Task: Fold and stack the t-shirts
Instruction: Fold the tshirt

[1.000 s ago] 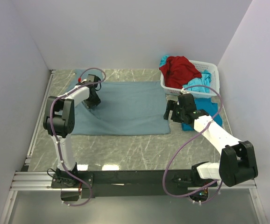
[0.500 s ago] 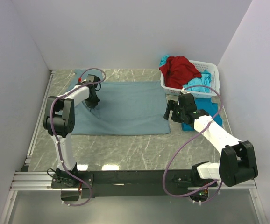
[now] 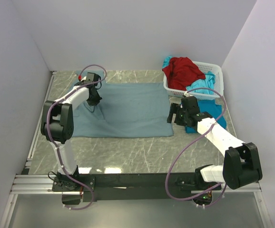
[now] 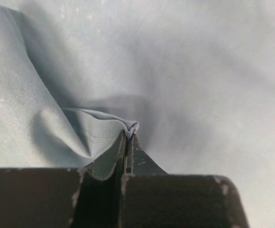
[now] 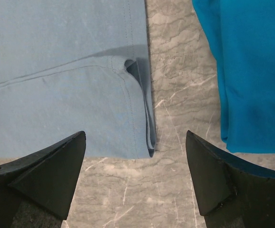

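Left arm [image 3: 75, 97] moved back, pinching grey-blue t-shirt [image 3: 132, 111] on marble table [image 3: 128, 152].

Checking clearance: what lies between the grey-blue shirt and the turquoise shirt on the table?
Bare marble tabletop, nothing else; the right wrist view shows it.

Grey-blue shirt [image 3: 128, 109]: large, spread flat across the middle of the top view; a small ridge at its upper left is pinched in my left gripper [image 4: 129, 138].
Red shirt [image 3: 181, 71]: crumpled heap, upper right.
Heaped turquoise shirt [image 3: 201, 85]: bunched at the red one's lower right.
Flat turquoise shirt [image 5: 251, 71]: lying just right of the grey-blue hem, not touching it.
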You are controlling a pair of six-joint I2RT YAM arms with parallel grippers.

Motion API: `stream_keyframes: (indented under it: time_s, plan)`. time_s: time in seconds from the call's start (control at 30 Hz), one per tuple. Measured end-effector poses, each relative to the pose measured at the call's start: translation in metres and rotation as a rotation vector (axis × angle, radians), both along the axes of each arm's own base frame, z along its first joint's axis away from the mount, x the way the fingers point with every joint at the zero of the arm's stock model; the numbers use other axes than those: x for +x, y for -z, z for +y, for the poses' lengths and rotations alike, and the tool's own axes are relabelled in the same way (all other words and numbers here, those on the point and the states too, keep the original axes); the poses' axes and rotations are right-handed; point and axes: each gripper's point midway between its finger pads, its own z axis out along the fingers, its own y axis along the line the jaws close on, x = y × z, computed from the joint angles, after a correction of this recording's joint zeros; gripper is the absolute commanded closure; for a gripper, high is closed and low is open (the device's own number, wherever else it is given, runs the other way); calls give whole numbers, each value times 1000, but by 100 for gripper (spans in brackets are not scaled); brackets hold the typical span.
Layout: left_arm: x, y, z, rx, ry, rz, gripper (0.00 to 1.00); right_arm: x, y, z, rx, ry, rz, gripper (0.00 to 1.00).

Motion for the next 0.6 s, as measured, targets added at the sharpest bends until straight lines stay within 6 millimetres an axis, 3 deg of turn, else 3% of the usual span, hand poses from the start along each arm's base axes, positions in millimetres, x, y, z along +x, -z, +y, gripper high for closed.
stream_keyframes:
  time_s: [0.13, 0.6]
  plan:
    - [4, -13, -1, -9, 2, -38, 99, 0, 0, 0, 0, 0, 0, 9]
    - [23, -23, -27, -83, 165, -116, 98, 0, 0, 0, -3, -3, 0, 9]
